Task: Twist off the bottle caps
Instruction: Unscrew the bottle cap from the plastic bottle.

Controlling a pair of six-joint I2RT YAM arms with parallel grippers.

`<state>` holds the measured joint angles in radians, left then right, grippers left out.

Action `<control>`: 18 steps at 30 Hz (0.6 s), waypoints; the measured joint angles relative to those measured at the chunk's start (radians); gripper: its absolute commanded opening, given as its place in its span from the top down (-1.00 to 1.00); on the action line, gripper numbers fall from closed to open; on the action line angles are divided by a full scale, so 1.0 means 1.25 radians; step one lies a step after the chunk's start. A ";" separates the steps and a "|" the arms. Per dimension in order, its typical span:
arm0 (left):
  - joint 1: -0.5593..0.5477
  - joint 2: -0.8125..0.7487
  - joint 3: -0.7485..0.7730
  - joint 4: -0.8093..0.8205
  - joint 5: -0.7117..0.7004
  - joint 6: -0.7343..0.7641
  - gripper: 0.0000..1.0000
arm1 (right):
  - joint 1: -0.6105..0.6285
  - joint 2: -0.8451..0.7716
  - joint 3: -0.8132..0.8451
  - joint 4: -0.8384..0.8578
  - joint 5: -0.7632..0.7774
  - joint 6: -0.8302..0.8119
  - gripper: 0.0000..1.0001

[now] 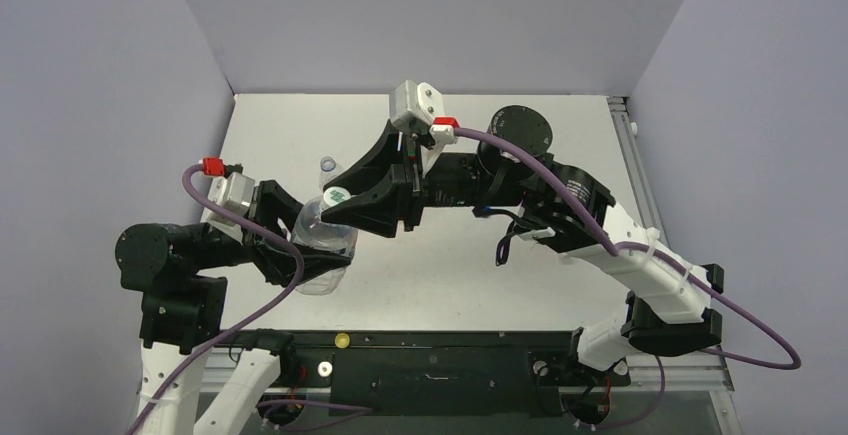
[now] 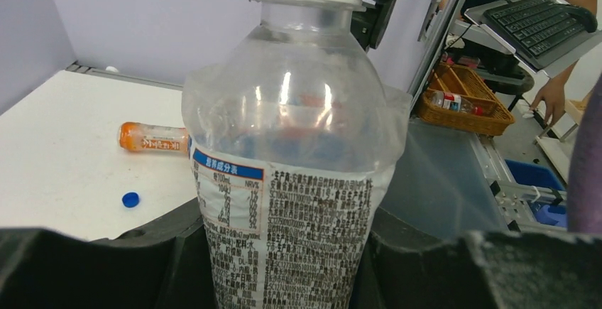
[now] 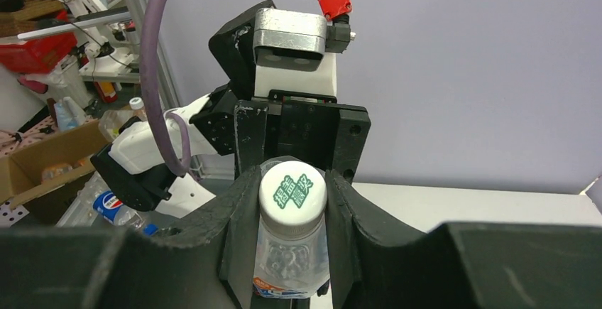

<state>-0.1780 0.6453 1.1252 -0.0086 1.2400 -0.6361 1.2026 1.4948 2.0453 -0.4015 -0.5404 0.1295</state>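
Observation:
A clear water bottle with a white-blue label stands between the fingers of my left gripper, which is shut on its body. In the top view this bottle is held left of centre by the left gripper. Its whitish cap with green print sits between the two black fingers of my right gripper, shut on it from the side. From overhead the right gripper covers the bottle neck. An orange drink bottle lies on the table, with a loose blue cap near it.
A yellow cap rests on the black base rail between the arms. A small clear round thing sits on the white table behind the grippers. A clear bottle with a blue label lies low beyond the left arm. Walls close three sides.

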 measured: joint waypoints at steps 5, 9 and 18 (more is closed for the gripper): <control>0.000 0.000 0.000 0.011 0.018 -0.027 0.99 | -0.004 0.000 0.000 -0.001 -0.021 -0.005 -0.22; 0.005 -0.003 0.002 0.003 -0.028 -0.014 1.00 | -0.004 -0.016 -0.008 -0.019 0.030 0.008 -0.59; 0.008 -0.045 0.006 -0.198 -0.191 0.310 1.00 | 0.039 -0.026 0.060 -0.032 0.383 0.081 -0.64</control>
<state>-0.1680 0.5896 1.1332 -0.2562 1.0008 -0.2485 1.2514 1.4620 2.1201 -0.4412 -0.0612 0.2314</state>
